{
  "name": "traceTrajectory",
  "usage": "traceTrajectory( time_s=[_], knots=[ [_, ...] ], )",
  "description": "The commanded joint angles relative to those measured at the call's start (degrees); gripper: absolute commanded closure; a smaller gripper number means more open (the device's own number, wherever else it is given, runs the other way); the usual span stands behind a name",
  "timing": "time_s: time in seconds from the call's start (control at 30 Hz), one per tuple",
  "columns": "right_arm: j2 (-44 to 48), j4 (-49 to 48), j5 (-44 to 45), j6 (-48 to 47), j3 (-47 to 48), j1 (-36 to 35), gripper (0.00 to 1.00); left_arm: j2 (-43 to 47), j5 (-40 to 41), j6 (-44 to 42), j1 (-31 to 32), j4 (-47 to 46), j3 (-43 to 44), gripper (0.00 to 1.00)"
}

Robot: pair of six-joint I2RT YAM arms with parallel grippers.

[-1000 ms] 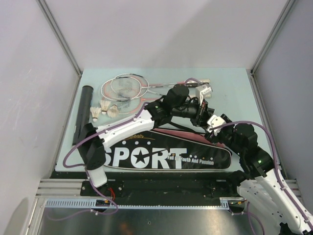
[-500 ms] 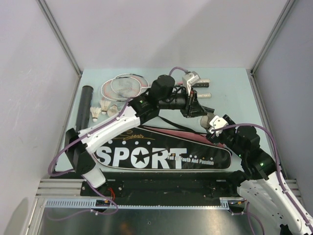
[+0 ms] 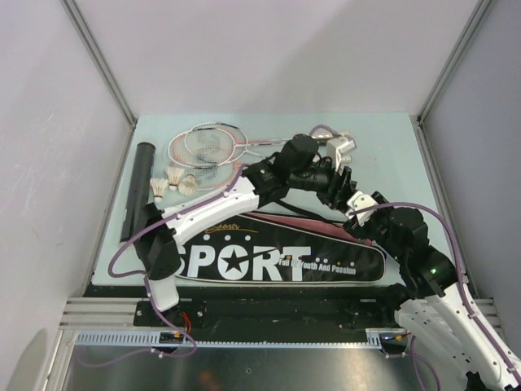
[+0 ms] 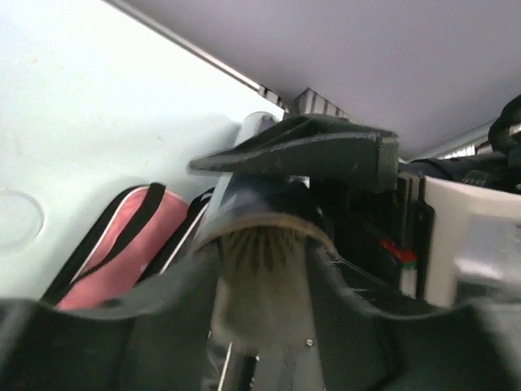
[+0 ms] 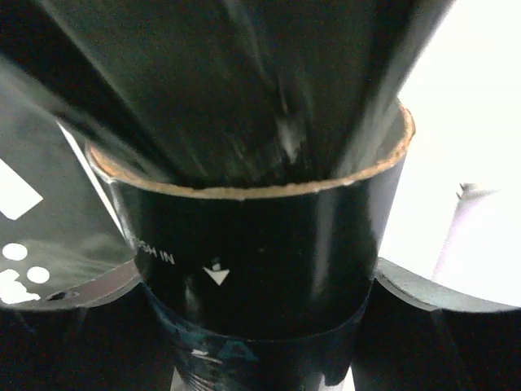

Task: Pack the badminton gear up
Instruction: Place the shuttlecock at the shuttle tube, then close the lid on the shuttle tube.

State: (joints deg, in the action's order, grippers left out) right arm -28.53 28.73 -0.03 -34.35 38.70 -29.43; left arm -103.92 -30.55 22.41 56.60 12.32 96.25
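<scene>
Left fingers back in from 11 o'clock at the mouth of the long dark cardboard tube with teal print. White feather shuttlecock seated skirt-out in that mouth, 3 o'clock on the counter; pinched or freed, cannot tell. Right fingers clamped around the tube below its rim. Judged: one shuttlecock nearly packed, three more white shuttlecocks waiting at 9 o'clock.

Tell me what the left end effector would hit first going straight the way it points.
Most likely the open mouth of the dark tube, which the right end effector grips directly ahead. How far off it is remains unclear.
</scene>
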Motion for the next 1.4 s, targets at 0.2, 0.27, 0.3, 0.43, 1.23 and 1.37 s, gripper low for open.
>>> traceTrajectory(
  time_s=[0.2,0.27,0.3,0.43,1.23,1.37],
  knots=[
    [3.2,1.4,22.3,2.9,1.6,0.0,0.76,19.9,12.9,-6.3,-5.3,-11.1,-9.8,0.07],
    [4.4,1.6,25.6,3.3,1.6,0.0,0.76,19.0,12.8,-4.0,-8.7,-12.1,-12.7,0.12],
    [4.8,1.6,26.0,3.3,1.6,0.1,0.76,18.4,13.0,-1.8,-9.7,-12.1,-13.3,0.2],
    [6.9,1.5,26.0,3.8,1.6,0.2,0.76,10.8,12.5,-1.3,-11.7,-12.1,-12.9,0.28],
    [11.7,-2.8,20.9,4.7,1.4,0.2,0.76,-36.1,30.5,-15.6,0.4,2.0,23.0,0.49],
    [12.8,-1.9,20.2,4.5,1.4,0.2,0.76,-38.2,34.0,-17.2,0.4,3.2,25.6,0.52]
  ],
)
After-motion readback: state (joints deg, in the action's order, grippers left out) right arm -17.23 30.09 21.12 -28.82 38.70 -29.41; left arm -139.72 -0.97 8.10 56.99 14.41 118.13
